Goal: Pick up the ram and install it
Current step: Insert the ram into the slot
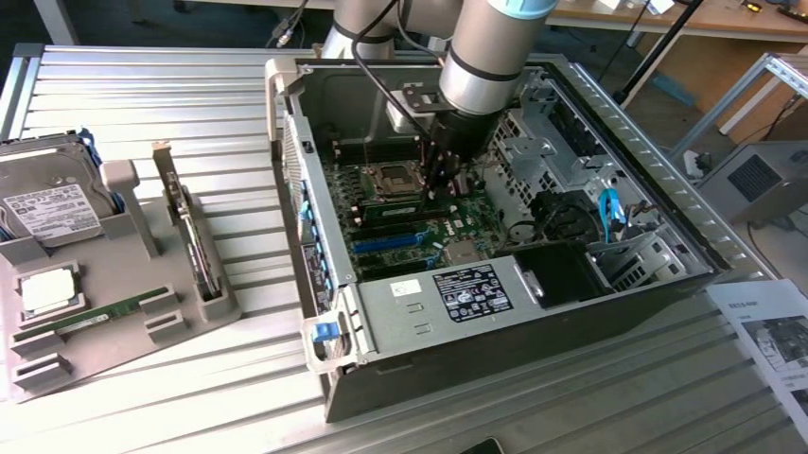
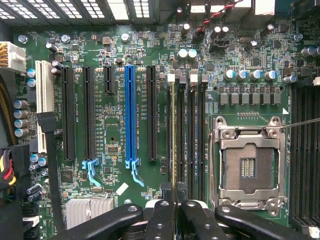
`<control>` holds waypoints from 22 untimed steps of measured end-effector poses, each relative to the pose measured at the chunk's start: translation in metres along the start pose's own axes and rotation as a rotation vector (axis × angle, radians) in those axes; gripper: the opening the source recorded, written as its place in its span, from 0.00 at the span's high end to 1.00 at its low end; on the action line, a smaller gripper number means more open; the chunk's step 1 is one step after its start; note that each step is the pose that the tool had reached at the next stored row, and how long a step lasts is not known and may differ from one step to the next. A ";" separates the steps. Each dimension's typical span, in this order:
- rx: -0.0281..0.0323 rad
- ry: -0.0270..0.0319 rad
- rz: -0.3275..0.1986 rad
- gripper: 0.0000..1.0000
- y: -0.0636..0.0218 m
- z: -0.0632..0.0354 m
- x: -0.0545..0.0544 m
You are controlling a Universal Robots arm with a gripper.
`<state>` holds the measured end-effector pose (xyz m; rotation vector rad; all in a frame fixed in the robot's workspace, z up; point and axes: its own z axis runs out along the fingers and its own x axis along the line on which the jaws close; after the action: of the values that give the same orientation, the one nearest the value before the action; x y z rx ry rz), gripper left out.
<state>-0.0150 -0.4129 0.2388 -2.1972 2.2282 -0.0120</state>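
My gripper [image 1: 441, 182] reaches down into the open computer case [image 1: 631, 284], over the motherboard's memory slots beside the empty CPU socket [image 1: 389, 177]. In the wrist view the two black fingers [image 2: 162, 217] are shut on the ram [image 2: 173, 135]. It shows edge-on as a thin yellowish-green strip standing in the memory slot farthest from the CPU socket [image 2: 248, 167], with the other black memory slots [image 2: 191, 140] bare. A second ram stick [image 1: 95, 318] lies in the grey tray [image 1: 120, 352] at the exterior view's left.
The grey tray also holds a hard drive [image 1: 48, 203], a square silvery CPU chip [image 1: 48, 288] and an upright expansion card [image 1: 192, 236]. Inside the case are a blue expansion slot [image 2: 130, 115], cables and a power supply [image 1: 436, 295]. A paper sheet [image 1: 770, 336] lies at the right.
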 end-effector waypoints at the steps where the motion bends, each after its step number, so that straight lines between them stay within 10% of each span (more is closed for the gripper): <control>1: 0.0000 0.0000 0.000 0.88 0.0000 0.0000 0.000; 22: 0.0000 0.0000 0.000 0.88 0.0000 0.0025 0.000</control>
<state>-0.0149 -0.4129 0.2363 -2.1974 2.2280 -0.0120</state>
